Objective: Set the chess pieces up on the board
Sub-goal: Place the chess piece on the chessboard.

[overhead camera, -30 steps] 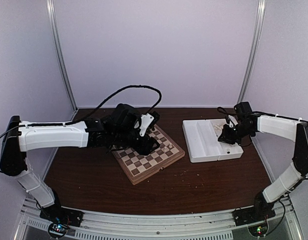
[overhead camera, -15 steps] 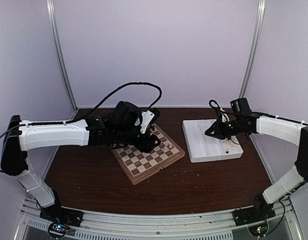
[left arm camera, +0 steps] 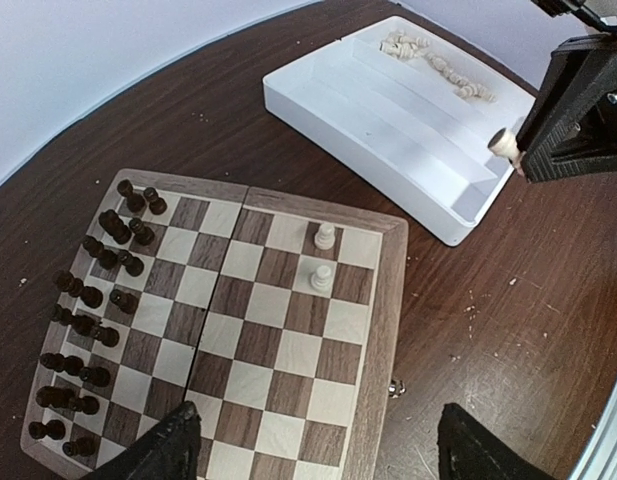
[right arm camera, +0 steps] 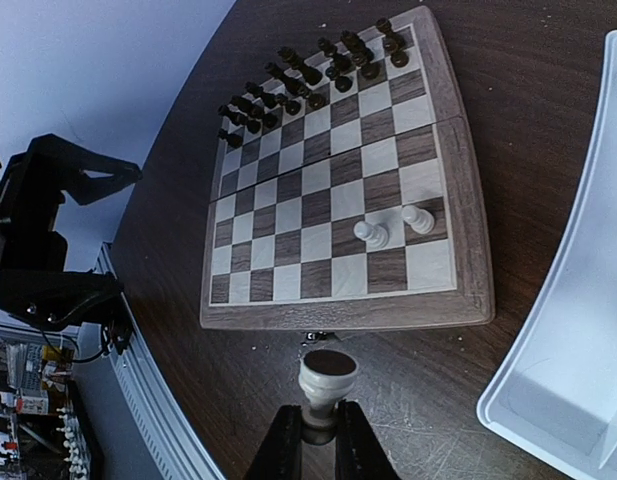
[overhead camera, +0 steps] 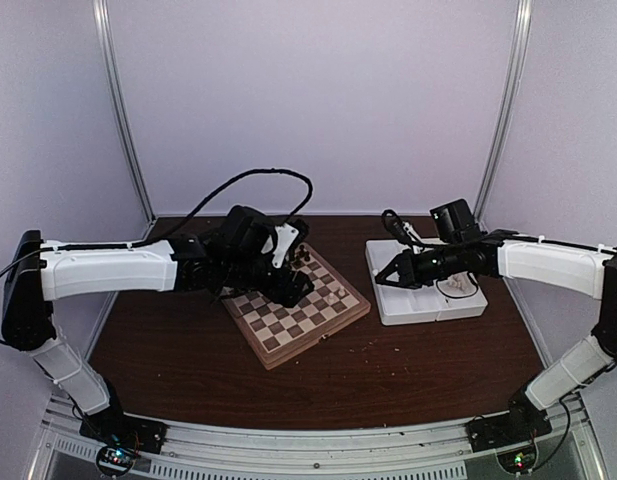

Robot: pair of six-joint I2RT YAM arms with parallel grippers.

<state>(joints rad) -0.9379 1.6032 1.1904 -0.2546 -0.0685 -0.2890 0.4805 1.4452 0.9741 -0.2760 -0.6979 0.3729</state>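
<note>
Currently, the right tool [right arm camera: 321,425] is closed on one cream piece [right arm camera: 328,378]. It pinches the piece by the body, so a round end stands clear beyond the fingertips. You will find it over the bare table [left arm camera: 488,330], between the white tray [left arm camera: 368,160] and the board [right arm camera: 338,313], and just short of the board's rim. This hold probably leaves the free end unobstructed, so the piece can be set down on a square.

The left tool [left arm camera: 323,455] hangs above the board with its jaws spread wide and nothing between them. Judge it to be idle, parked away from the right-hand files.

Note the layout that governs the next placement:
- The dark pieces [right arm camera: 308,75] fill the two ranks on the far side from the tray.
- Two cream pieces [right arm camera: 371,234] stand upright, side by side, one rank in from the tray-side edge.
- The remaining chess pieces [left arm camera: 438,65] lie loose in the tray's far compartment.

Most of the cream side is not yet placed. Expect the squares beside the two standing pieces to be tight for the fingers.
</note>
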